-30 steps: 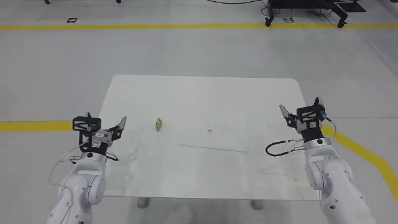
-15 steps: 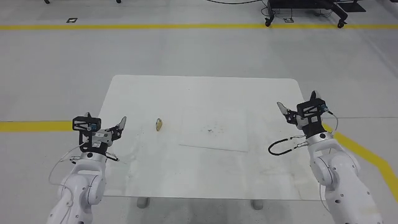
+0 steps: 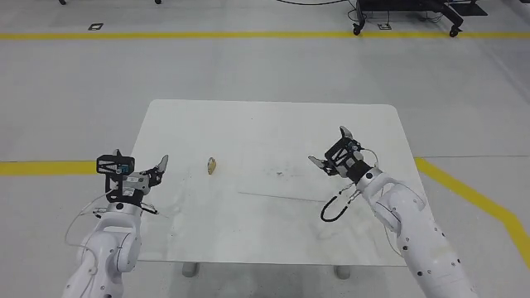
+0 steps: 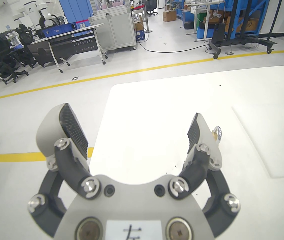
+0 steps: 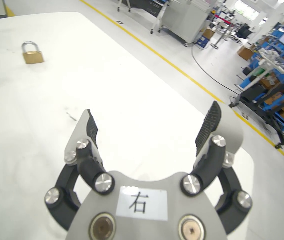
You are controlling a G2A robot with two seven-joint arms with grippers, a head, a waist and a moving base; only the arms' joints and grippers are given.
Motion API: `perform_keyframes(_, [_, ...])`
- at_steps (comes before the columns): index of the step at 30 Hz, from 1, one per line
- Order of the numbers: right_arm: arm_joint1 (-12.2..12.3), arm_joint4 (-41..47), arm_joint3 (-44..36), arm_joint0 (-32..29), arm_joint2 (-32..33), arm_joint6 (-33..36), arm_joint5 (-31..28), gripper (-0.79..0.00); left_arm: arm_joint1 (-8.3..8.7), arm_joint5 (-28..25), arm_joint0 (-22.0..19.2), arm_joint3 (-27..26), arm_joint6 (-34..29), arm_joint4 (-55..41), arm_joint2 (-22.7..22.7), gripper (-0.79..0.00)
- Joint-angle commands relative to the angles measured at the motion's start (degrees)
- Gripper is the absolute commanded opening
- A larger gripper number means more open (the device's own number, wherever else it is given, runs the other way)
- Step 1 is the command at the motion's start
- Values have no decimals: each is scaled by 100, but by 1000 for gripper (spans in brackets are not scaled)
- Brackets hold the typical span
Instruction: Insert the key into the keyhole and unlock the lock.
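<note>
1. Standing upright on the white table [image 3: 273,124], the brass padlock [image 3: 212,165] [image 4: 218,132] [image 5: 33,55] is toward the left edge, roughly midway between the front and back edges. Its shackle looks closed.
2. Left gripper [image 3: 141,164] [image 4: 132,118] hangs at the left edge, near the padlock, with its claw spread wide apart.
3. Right gripper [image 3: 329,146] [image 5: 152,111] is over the table's right half, well apart from the padlock, claw also spread apart and facing it.
4. Thin white sheet [image 4: 261,141] lies flat toward the front edge.
</note>
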Motion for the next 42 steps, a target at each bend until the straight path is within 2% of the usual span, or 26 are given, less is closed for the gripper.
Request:
perform_keyframes(1, [-24,12,199,200,-230,-9,-234,0,0,0,0,0,0,0,0,0])
perform_keyframes(7, [-86,305,651,621,-692,-193,-969,0,0,0,0,0,0,0,0,0])
perform_keyframes(19, [-90,369,661,626,-719,-229,-1047,0,0,0,0,0,0,0,0,0])
perform_keyframes(22, [-89,732,886,733,-804,-358,-1701,0,0,0,0,0,0,0,0,0])
perform_keyframes(26, [-137,1197,1754,1272,-1048,206,-2396,0,0,0,0,0,0,0,0,0])
perform_keyframes(28, [-167,1376,2148,1558,-1152,555,-2541,0,0,0,0,0,0,0,0,0])
perform_keyframes(29, [-184,1467,2295,1669,-1214,689,-2597,-12,0,0,0,0,0,0,0,0])
perform_keyframes(31, [-217,1557,2507,1871,-1328,865,-2642,-265,0,0,0,0,0,0,0,0])
perform_keyframes(33, [-257,1498,2646,2033,-1487,985,-2590,-286,0,0,0,0,0,0,0,0])
perform_keyframes(35, [-307,1450,2764,2190,-1672,1030,-2598,-397,0,0,0,0,0,0,0,0])
perform_keyframes(39, [-395,1203,3016,2462,-1971,1111,-2349,-413,0,0,0,0,0,0,0,0])
perform_keyframes(42, [-455,1138,3227,2595,-2151,1104,-2267,-394,0,0,0,0,0,0,0,0])
